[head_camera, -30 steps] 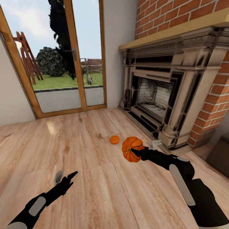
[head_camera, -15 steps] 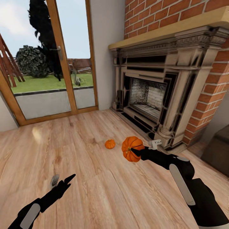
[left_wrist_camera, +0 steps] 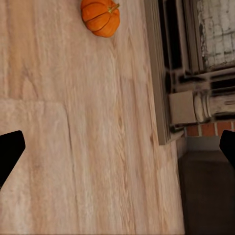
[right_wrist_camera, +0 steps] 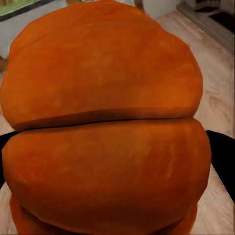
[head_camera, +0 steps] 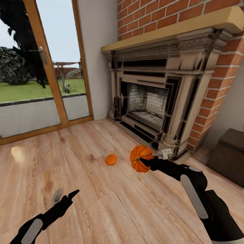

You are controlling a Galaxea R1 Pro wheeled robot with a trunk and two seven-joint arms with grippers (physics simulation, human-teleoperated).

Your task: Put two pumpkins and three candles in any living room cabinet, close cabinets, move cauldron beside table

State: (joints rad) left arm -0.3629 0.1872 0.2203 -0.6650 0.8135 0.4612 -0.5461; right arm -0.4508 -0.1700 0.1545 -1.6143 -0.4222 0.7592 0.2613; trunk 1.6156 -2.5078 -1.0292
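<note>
Wooden plank floor (head_camera: 101,203) runs across your head view, glass patio doors (head_camera: 40,74) at far left. Your left gripper (head_camera: 64,198) hovers low over bare floor at lower left, jaws released and spread wide, nothing between them; in the left wrist view the two dark fingertips (left_wrist_camera: 10,152) sit at opposite edges with planks in the gap.

Loose pumpkin (head_camera: 110,159) sits upright on the floor near centre, in front of the fireplace (head_camera: 152,101), well apart from your left gripper. Same pumpkin (left_wrist_camera: 100,17) shows in the left wrist view, stem visible, near the hearth edge.

Held pumpkin (head_camera: 140,158) is just right of the loose one, raised off the floor, stem turned toward the left. Your right gripper (head_camera: 146,162) is clenched on it, jaws grasping the near side. In the right wrist view the orange ribbed skin (right_wrist_camera: 107,122) is pressed close to the lens, dark fingers (right_wrist_camera: 223,156) at either side.

Brick wall (head_camera: 217,95) flanks the fireplace; a dark-brown low unit (head_camera: 228,156) sits at far right; cannot tell if it's the cabinet.
</note>
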